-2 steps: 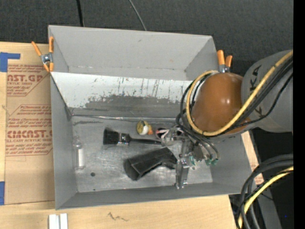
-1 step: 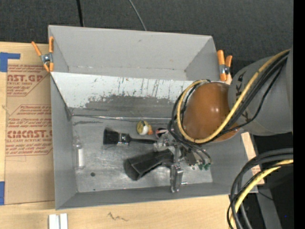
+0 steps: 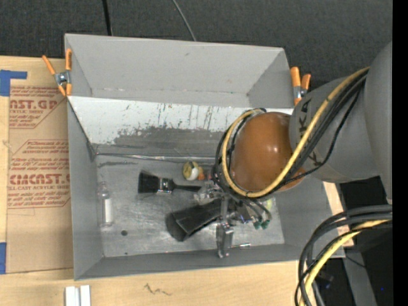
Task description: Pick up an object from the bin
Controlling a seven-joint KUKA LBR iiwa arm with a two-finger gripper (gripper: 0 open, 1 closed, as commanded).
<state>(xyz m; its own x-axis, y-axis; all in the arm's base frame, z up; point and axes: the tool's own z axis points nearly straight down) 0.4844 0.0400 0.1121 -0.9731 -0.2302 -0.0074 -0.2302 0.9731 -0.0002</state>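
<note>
Altogether we count four loose things in the bin [image 3: 80,190]: one black wedge-shaped piece [image 3: 188,222] at the floor's lower middle, one black brush [image 3: 152,183] above it, one yellowish round thing [image 3: 190,169], and one clear bottle [image 3: 106,206] far left. The gripper [image 3: 222,238] sits at the wedge's right end; we cannot tell whether it is open or closed. The wedge's long axis runs from lower left to upper right, with its broader end to the left.

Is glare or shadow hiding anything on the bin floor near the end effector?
Camera view: pale sheen at left on the bin floor, where the clear vial nearly blends in; the black wedge beside the end effector stands out; the orange cover hides the floor behind it.
</note>
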